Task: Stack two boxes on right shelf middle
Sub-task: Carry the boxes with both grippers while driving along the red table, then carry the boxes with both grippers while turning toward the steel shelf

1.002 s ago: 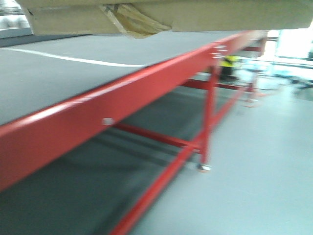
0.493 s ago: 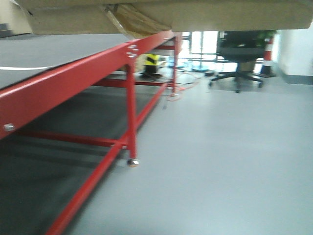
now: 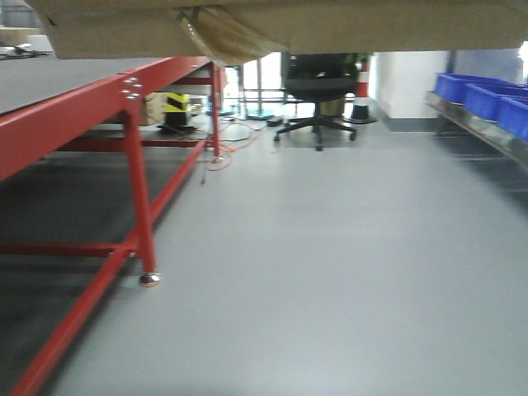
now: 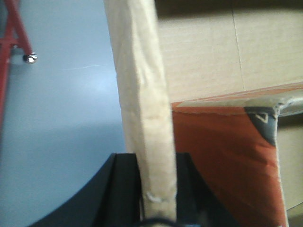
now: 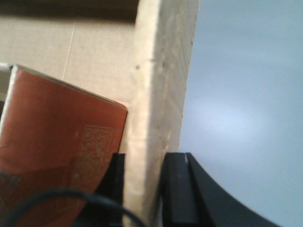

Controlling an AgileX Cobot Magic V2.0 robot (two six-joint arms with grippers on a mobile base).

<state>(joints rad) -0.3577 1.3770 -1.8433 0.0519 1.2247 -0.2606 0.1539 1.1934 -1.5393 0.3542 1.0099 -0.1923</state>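
I've got left fingers [image 4: 124, 189] and right fingers [image 5: 176, 189] each clamped on a wall of the plain brown cardboard box [image 3: 330, 25], so it hangs level.

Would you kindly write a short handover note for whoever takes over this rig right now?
Left gripper: fingers shut on a wall of the cardboard box.
Right gripper: fingers shut on another cardboard wall, seemingly the same load.
The box hangs at the top of the front view; a second, orange box can be made out in the wrist views.
The shelf, holding blue bins, lies ahead to the right, apart from the load.
Done: load lifted. To do: reach the shelf, set both boxes stacked on its middle level, release.
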